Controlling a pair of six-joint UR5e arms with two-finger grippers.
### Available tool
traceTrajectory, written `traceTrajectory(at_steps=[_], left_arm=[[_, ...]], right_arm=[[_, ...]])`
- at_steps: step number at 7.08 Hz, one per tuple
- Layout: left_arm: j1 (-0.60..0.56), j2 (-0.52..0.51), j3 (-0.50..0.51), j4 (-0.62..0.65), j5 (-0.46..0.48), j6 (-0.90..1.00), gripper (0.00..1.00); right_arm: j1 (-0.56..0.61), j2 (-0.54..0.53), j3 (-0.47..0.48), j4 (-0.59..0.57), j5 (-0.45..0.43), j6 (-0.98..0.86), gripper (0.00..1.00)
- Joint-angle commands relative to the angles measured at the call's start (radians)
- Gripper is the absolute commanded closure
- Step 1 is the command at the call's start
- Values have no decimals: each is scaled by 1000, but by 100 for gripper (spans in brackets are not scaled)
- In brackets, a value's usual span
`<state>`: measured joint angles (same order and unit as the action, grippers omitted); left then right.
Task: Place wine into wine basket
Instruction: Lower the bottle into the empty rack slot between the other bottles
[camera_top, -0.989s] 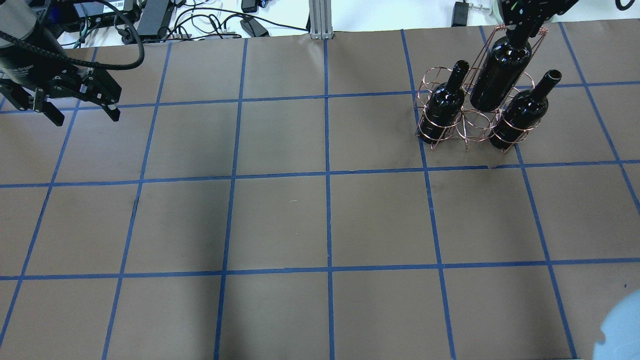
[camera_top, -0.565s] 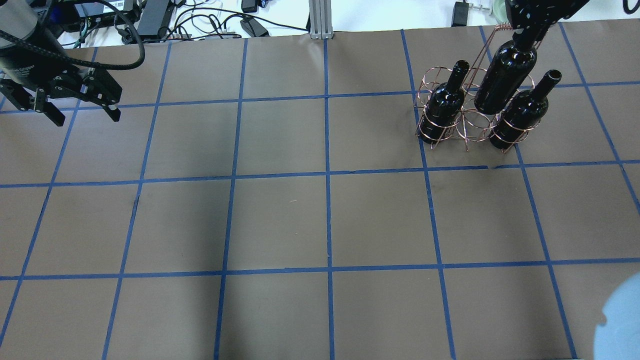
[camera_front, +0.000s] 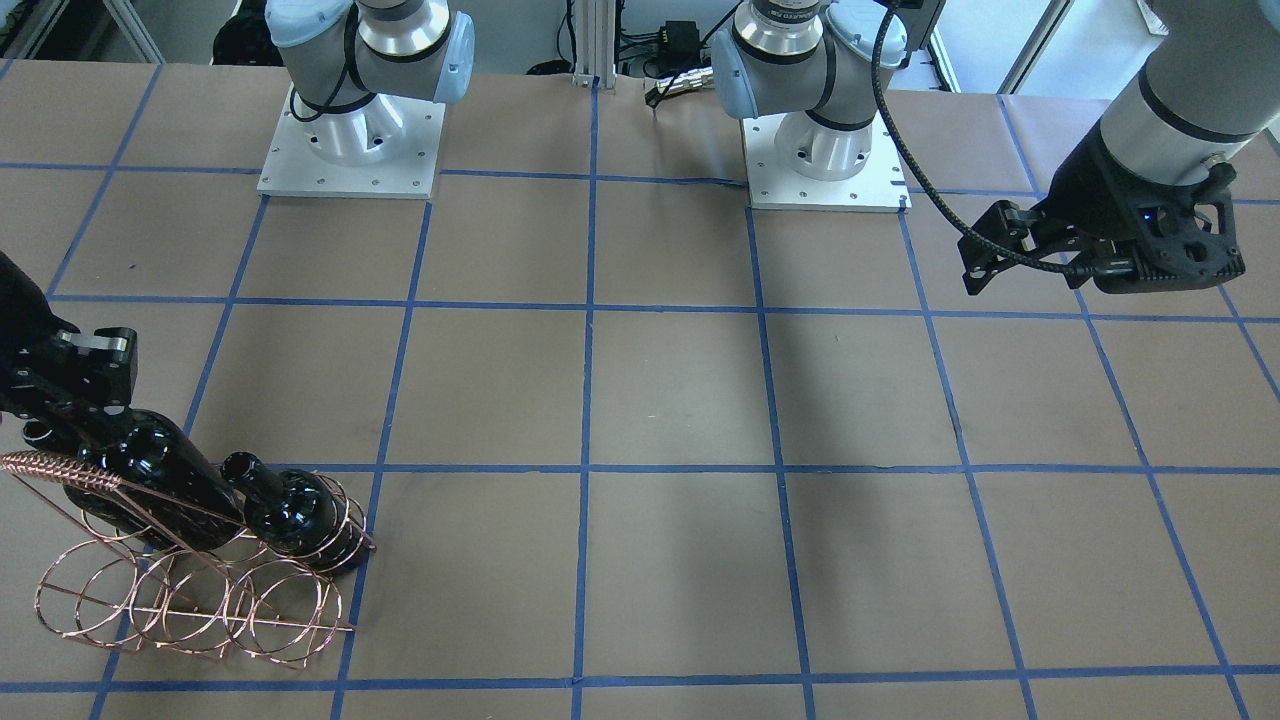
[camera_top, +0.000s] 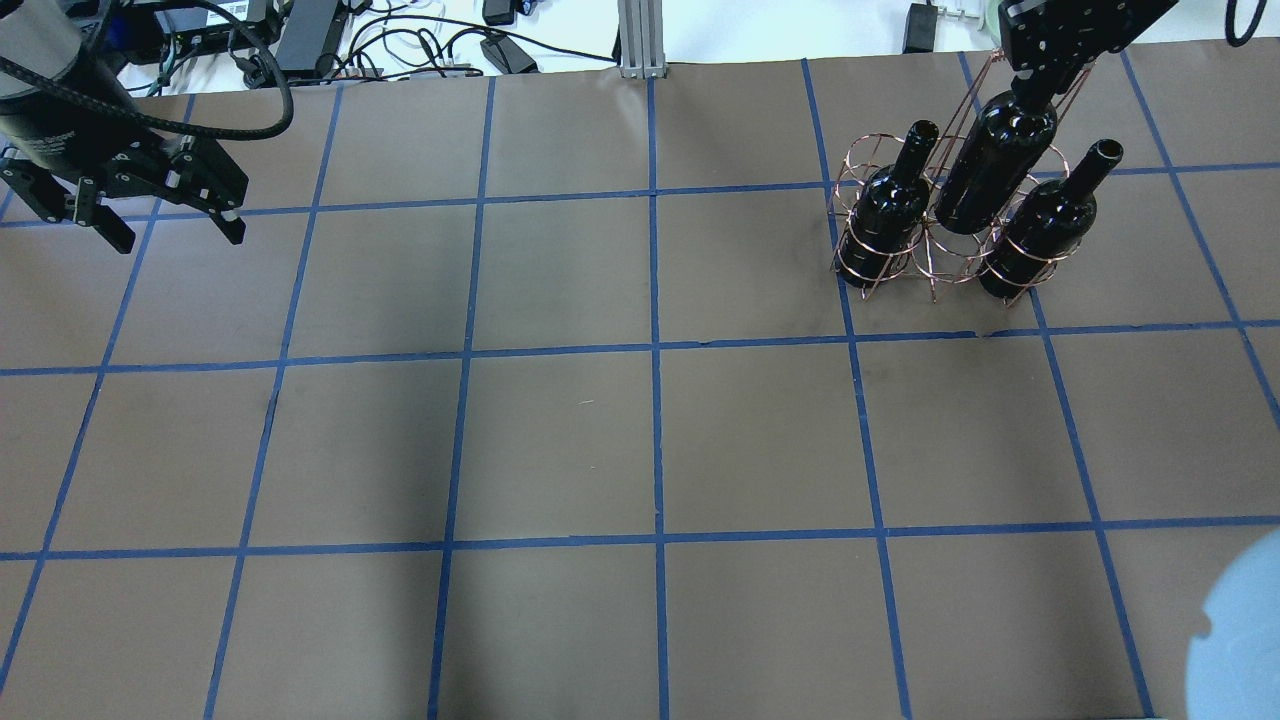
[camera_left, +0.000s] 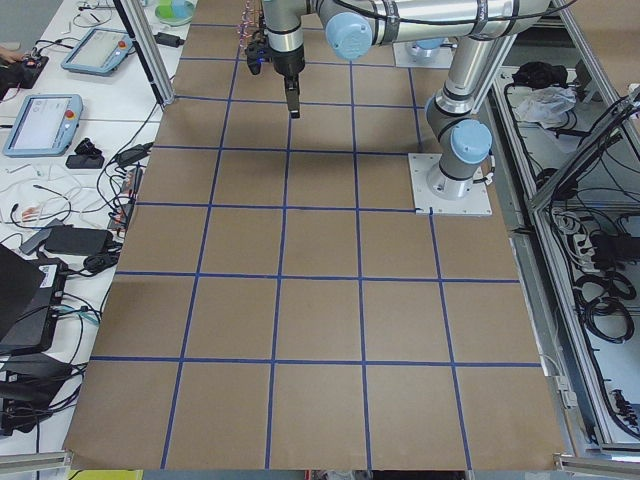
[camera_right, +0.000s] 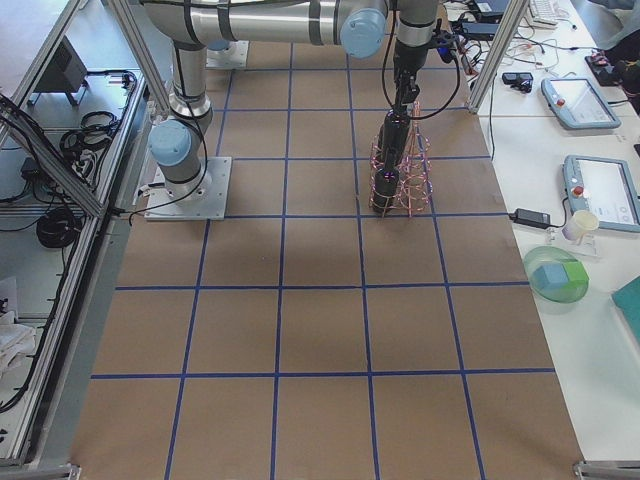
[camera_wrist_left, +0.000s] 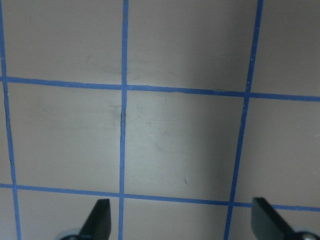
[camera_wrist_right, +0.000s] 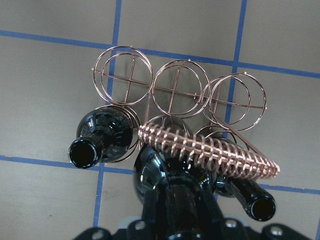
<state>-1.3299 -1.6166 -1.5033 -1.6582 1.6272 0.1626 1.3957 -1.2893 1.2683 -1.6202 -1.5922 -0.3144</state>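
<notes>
Wine (camera_top: 985, 165) in right pincer (camera_top: 1040, 86) grasp, three bottles (camera_top: 885, 215) total, one wine basket (camera_wrist_right: 210, 149), left pincer (camera_top: 176, 232) released.

Wine basket (camera_top: 941, 252) on blue-taped brown table (camera_top: 560, 440)

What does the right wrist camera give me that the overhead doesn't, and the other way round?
Right wrist only: a look straight down into the wine basket, one row of three rings empty. Overhead only: the left gripper, open, far from the basket; the held bottle's base about at the middle ring. Both: the right gripper shut on that bottle's neck, seated bottles on either side.
</notes>
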Motion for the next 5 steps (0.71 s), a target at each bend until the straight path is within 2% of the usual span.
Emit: traceTrajectory(at_steps=[1, 5], left_arm=[[0, 1, 0, 0, 0, 0, 0], [0, 9, 0, 0, 0, 0, 0]], right_arm=[[0, 1, 46, -49, 0, -6, 82], [0, 30, 81, -78, 1, -44, 82]])
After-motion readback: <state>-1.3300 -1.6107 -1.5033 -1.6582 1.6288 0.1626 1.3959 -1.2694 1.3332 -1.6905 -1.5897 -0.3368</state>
